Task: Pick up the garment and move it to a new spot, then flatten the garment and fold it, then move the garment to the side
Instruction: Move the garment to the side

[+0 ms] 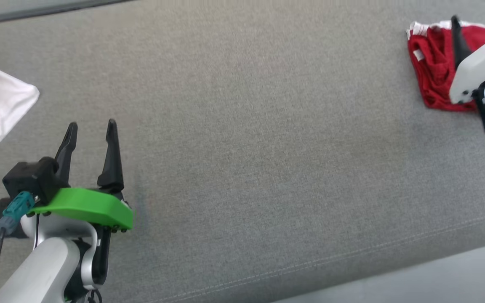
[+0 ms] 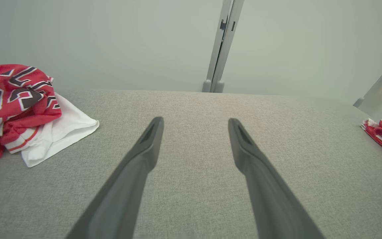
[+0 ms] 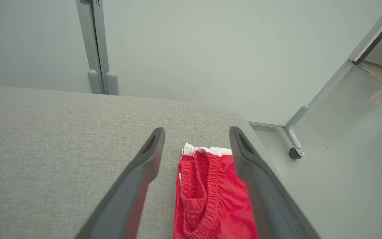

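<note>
Grey cushion (image 1: pixel 242 147): red garment (image 3: pixel 211 199) lies below right jaws, spread apart; left jaws apart too.

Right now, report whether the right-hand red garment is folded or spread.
Folded: the red garment lies as a compact bundle, elastic edges layered.
</note>
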Tool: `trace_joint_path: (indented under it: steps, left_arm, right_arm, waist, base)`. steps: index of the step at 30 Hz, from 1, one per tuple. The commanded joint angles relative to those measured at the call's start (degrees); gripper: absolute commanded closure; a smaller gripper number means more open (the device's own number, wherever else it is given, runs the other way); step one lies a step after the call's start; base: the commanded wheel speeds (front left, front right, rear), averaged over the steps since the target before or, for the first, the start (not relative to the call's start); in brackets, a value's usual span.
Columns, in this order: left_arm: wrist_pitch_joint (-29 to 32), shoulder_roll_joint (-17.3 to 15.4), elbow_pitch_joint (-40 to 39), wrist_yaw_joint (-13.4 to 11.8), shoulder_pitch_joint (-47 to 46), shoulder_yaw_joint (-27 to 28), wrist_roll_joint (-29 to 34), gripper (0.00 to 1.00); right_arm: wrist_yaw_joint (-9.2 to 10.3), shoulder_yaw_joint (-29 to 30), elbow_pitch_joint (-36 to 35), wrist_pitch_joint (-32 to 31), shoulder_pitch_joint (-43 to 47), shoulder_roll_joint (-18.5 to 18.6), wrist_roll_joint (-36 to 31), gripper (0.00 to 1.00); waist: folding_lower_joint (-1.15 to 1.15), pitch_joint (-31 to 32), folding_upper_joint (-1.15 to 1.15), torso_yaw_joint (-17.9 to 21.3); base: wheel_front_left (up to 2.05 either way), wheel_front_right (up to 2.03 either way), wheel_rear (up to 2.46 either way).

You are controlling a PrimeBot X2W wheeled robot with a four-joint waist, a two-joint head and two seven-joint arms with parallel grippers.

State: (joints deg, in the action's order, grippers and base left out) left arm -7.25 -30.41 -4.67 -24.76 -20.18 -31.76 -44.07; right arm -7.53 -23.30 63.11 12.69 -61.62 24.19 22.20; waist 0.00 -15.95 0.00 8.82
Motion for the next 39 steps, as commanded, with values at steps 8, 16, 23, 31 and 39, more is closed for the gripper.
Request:
trace_joint_path:
  steps: [8, 16, 23, 31, 39]
  left_arm:
    - [-2.81, -2.24, 5.20, 2.67, 7.38, 1.80, -3.69, 0.00]
    - [-4.98, -3.34, 7.86, 4.46, 12.03, 2.16, -4.51, 0.00]
    - [-6.78, -3.13, 6.63, 2.92, 17.01, 4.71, -5.15, 0.00]
    - [-7.61, -1.92, 4.08, 1.94, 21.33, 6.74, -4.34, 0.00]
    - [-7.85, -0.81, 3.96, 2.72, 22.65, 6.80, -3.37, 0.00]
  right_arm:
    - [0.09, 1.31, -4.56, 0.78, 10.45, -4.35, 3.74, 0.00]
    - [0.09, 3.64, -11.07, 1.50, 19.08, -6.85, 2.95, 0.00]
    - [0.09, 8.64, -19.89, 0.77, 28.58, -10.18, 0.46, 0.00]
    - [0.09, 17.80, -34.94, -3.85, 40.81, -15.52, -6.64, 0.00]
    - [0.08, 21.45, -50.92, -11.32, 51.91, -20.79, -10.63, 0.00]
  waist:
    - [0.00, 11.10, 0.00, -4.49]
    - [0.00, 14.62, 0.00, -6.35]
    - [0.00, 16.82, 0.00, -8.02]
    - [0.00, 17.49, 0.00, -9.78]
    - [0.00, 17.61, 0.00, -11.27]
  base:
    - [0.00, 0.00, 0.00]
    - [0.00, 0.00, 0.00]
    - [0.00, 0.00, 0.00]
    - [0.00, 0.00, 0.00]
    - [0.00, 0.00, 0.00]
